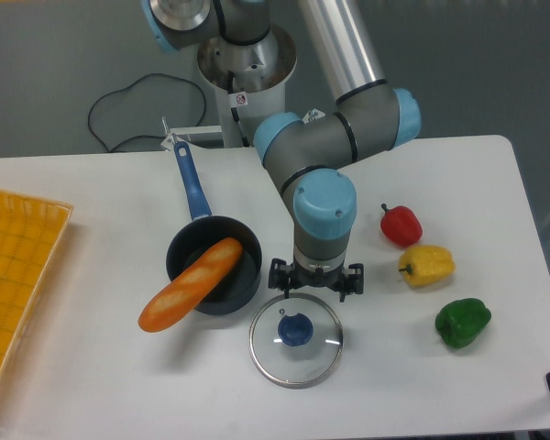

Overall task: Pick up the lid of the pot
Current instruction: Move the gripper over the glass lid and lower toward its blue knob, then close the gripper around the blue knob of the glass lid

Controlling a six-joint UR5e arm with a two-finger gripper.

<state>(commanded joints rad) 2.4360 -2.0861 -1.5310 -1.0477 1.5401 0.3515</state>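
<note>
- Over the far rim of the pot lid (322, 351), as the view shows it, hangs the claw (315, 280), pointing down with its two fingers spread wide and nothing pinched between them.
- The pot lid itself lies flat on the white table (165, 394); it is clear glass with a shiny metal rim, and a blue knob (295, 330) stands up near its middle. In the view the knob sits in front of the claw's tips. How high the tips are above the glass, I cannot tell.
- Behind and to the left of the lid, near its rim, stands a black pot (246, 286), upright, its blue handle (193, 188) reaching away toward the far side of the table.
- Left of the lid, a brown bread roll (197, 282) leans in the pot, its upper end inside and its lower end sticking out past the rim.
- To the right of the lid, and farther back, are a red pepper (401, 225) and a lumpy yellow piece (426, 266), near each other.
- Right of the lid, well apart from it, lies a green pepper (463, 323).
- Far left of the lid, a yellow-orange bin (23, 266) is cut off by the frame.
- Well beyond the lid, a black cable (147, 76) curls behind the table.
</note>
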